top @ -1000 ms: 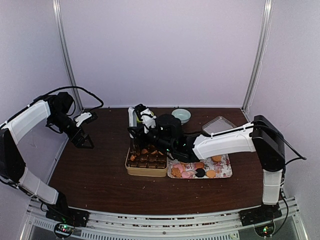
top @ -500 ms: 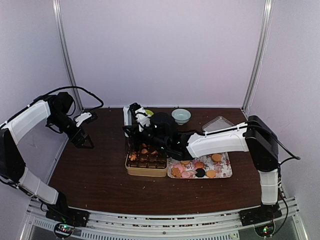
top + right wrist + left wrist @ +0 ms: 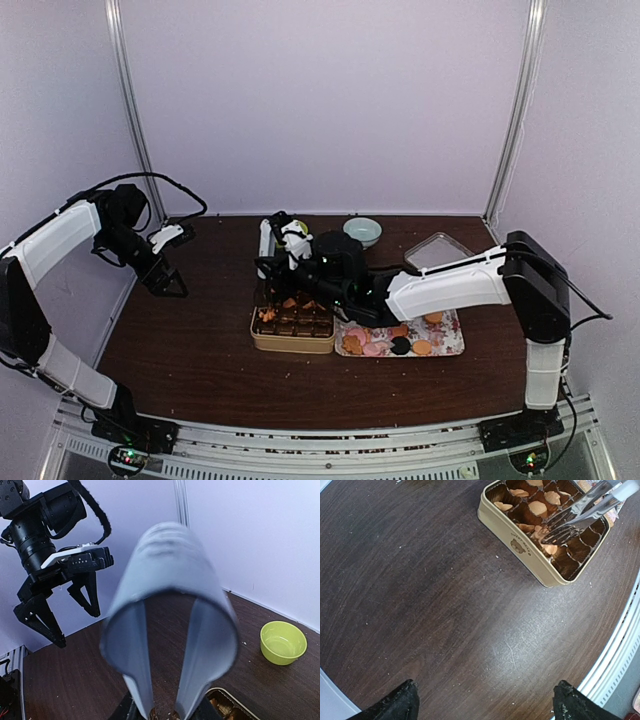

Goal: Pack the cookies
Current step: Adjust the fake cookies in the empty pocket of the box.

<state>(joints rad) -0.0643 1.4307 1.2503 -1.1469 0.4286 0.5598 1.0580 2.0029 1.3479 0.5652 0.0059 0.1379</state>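
left jaws wide, unmoved | right jaws gripping tongs [image 3: 592,502], shifted right over tin [image 3: 520,545] of cookies [image 3: 538,507]

A dark wooden table [image 3: 200,340] stands within pale lilac walls [image 3: 330,100]. Near its centre sits a tan rectangular tin [image 3: 290,345] lined with dark brown paper cups [image 3: 567,565]. Silvery tongs [image 3: 592,502] reach over it. A floral tray [image 3: 452,340] lies just beside the tin at its 3 o'clock. A pale teal bowl [image 3: 362,231] sits at 1 o'clock, a clear plastic container [image 3: 437,248] at 2 o'clock, and a yellow-green bowl [image 3: 283,642] near 12 o'clock.
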